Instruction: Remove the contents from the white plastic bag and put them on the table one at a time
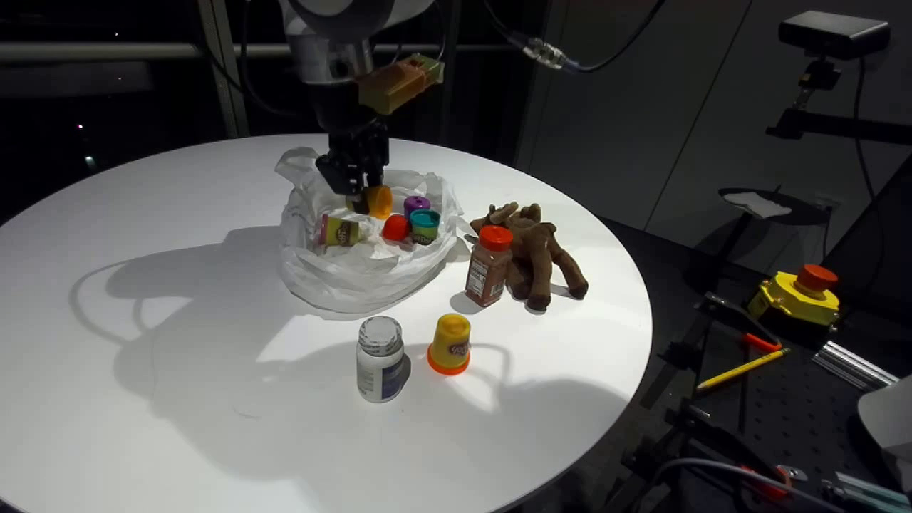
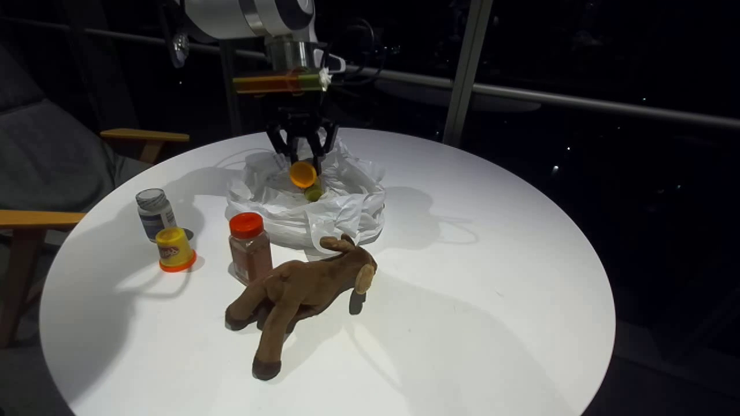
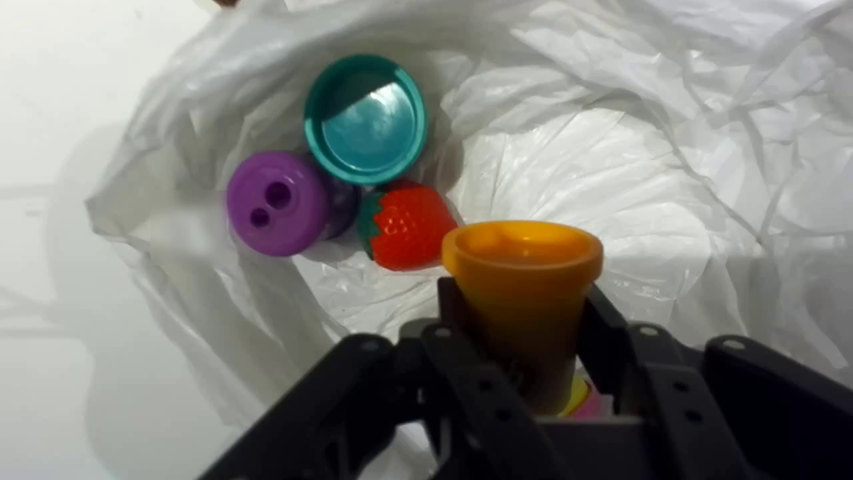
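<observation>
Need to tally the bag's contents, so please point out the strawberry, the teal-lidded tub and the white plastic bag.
Strawberry [image 3: 414,228]: wrist view, on its red flesh.
Teal-lidded tub [image 3: 366,123]: wrist view, on top of its lid.
White plastic bag [image 1: 342,288]: exterior view, on its outer wall.

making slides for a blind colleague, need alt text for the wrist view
A black gripper clasps an orange-lidded tub, seen against an open white plastic bag. Inside sit a teal-lidded tub, a glossy red strawberry and what looks like a purple two-hole pencil sharpener; the gripper mostly hides a pink-and-yellow tub.
</observation>
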`<state>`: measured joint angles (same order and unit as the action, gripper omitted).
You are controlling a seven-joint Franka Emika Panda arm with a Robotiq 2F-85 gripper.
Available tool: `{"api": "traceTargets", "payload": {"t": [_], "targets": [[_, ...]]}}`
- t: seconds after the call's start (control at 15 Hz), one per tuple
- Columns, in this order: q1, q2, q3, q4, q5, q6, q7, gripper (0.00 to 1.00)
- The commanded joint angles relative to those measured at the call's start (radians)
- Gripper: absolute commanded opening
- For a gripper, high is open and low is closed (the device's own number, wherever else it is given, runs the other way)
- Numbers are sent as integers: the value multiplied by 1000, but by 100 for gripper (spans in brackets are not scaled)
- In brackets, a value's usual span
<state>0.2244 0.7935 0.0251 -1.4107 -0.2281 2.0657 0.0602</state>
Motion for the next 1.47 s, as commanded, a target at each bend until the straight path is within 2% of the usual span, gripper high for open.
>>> {"api": "traceTargets", "payload": {"t": [0.0,0.2,0.4,0.6,0.87,1.4], "targets": [[-7,-216,4,-183,47,-103,76,22],[-11,-346,15,-298,94,-262,132,23],[-4,-439,30,-424,107,-293,186,22],[8,-502,63,-570,98,-185,218,21],[8,-501,107,-736,136,16,225,21],[12,-480,121,-918,140,285,225,21]]}}
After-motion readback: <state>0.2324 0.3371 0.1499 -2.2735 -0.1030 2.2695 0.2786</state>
